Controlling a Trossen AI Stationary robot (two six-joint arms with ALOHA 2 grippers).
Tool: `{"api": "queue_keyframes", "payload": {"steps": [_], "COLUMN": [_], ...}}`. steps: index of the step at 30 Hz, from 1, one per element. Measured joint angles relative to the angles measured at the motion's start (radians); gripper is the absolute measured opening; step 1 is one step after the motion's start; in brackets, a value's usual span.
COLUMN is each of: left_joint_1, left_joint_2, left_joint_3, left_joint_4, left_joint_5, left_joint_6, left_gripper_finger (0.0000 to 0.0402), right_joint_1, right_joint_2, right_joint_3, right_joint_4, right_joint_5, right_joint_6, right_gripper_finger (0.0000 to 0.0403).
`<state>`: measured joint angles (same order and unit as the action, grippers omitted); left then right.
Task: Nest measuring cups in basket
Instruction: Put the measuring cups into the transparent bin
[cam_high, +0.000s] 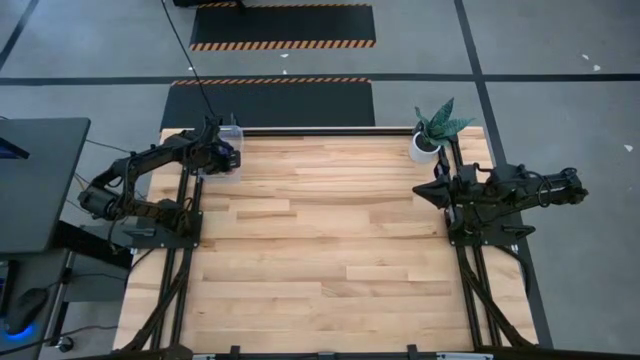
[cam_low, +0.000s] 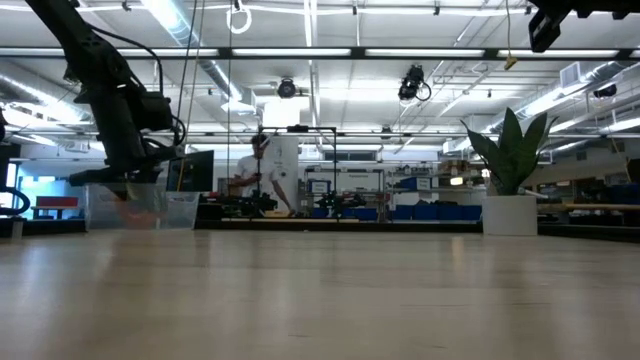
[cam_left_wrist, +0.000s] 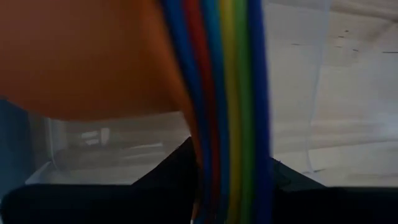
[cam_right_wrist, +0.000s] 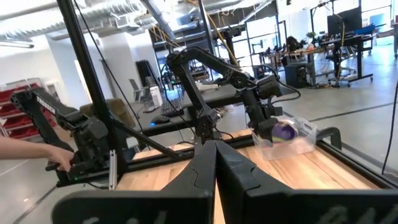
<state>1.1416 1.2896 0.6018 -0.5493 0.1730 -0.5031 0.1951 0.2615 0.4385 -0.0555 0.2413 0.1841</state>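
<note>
The measuring cups are nested in one stack. In the left wrist view the orange bowl (cam_left_wrist: 81, 56) fills the upper left of the frame and the flat handles run side by side in blue, red, yellow and green. The stack sits inside the clear basket (cam_high: 237, 130), at the table's far left corner. My left gripper (cam_high: 222, 155) points steeply down into the basket and is shut on the stack. My right gripper (cam_high: 435, 188) is parked shut, level and high over the table's right side, touching nothing. My left gripper (cam_left_wrist: 230, 158) pinches the stacked handles (cam_left_wrist: 230, 124) between its two fingers (cam_left_wrist: 177, 165), one on each flat face of the stack. It comes from above, slanting steeply down. The cups are within the basket's walls (cam_left_wrist: 298, 93); I cannot tell whether they rest on its floor.
A white pot with a green plant (cam_high: 430, 135) stands at the far right corner. Bare wooden tabletop (cam_high: 330, 240) stretches between the two arms. Beyond the table stands a person (cam_low: 255, 175), and a hand (cam_right_wrist: 37, 152) shows on equipment in the right wrist view.
</note>
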Motion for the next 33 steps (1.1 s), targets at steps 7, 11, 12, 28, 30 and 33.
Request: {"api": "queue_keyframes", "payload": {"steps": [7,11,12,28,30,33], "left_joint_1": [0.000,0.001,0.001,0.002,0.001,0.001], "left_joint_2": [0.000,0.000,0.000,-0.003,-0.001,-0.001], "left_joint_3": [0.000,0.000,0.000,0.002,0.002,0.001], "left_joint_4": [-0.009,-0.011,-0.010,0.021,0.034,0.034], "left_joint_5": [0.004,0.004,0.005,0.178,0.210,0.229], "left_joint_6": [0.025,0.031,0.033,0.042,0.040,0.044], "left_gripper_finger": [0.0122,0.0089,0.0074,0.0057,0.0057,0.0057], "right_joint_1": [0.000,0.000,0.000,0.000,0.000,0.000], "right_joint_2": [0.000,0.000,0.000,0.000,0.000,0.000], "right_joint_3": [0.000,0.000,0.000,0.000,0.000,0.000], "right_joint_4": [0.025,0.025,0.025,0.025,0.025,0.025], "right_joint_5": [0.000,0.000,0.000,0.000,0.000,0.000], "right_joint_6": [0.000,0.000,0.000,-0.001,-0.001,-0.002], "right_gripper_finger": [0.0016,0.0016,0.0016,0.0016,0.0016,0.0016]}}
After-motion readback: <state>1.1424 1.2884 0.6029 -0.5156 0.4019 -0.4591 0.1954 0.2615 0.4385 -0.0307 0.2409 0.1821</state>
